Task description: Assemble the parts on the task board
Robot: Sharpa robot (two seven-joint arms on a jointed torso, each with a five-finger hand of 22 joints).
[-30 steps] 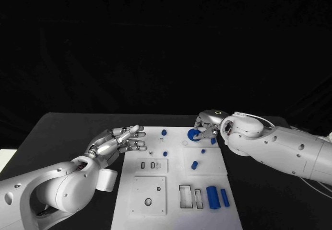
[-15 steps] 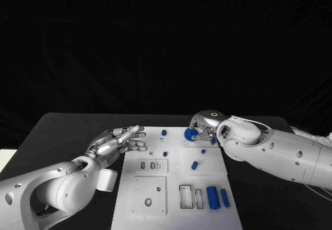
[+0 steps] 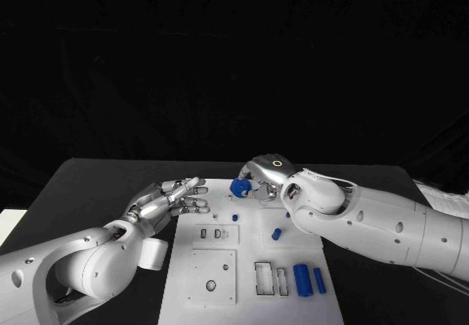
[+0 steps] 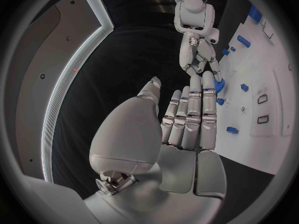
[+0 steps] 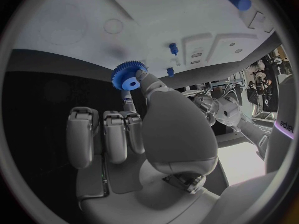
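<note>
Seen from the head camera, moving left to right across a black table (image 3: 88,183). At far left, the left hand (image 3: 168,200) raised beside the left edge of the white task board (image 3: 220,271), fingers spread and straight, holding nothing; same open, flat pose in the left wrist view (image 4: 187,119). Near the board's middle left, two small dark slots (image 3: 208,233) side by side, and a small blue peg (image 3: 234,217) standing just above them. Toward the far end of the board, the right hand (image 3: 261,177) curled over a blue gear (image 3: 239,187), pinching it between thumb and a fingertip; toothed rim and round centre hole clear in the right wrist view (image 5: 129,76), gear held over the white board, contact with the board impossible to tell. Right of centre, a short blue cylinder (image 3: 276,234) standing on the board, another tiny blue piece (image 3: 289,215) beyond it. At the near right corner, two longer blue cylinders (image 3: 302,279) lying side by side, just right of two narrow rectangular recesses (image 3: 263,277).
</note>
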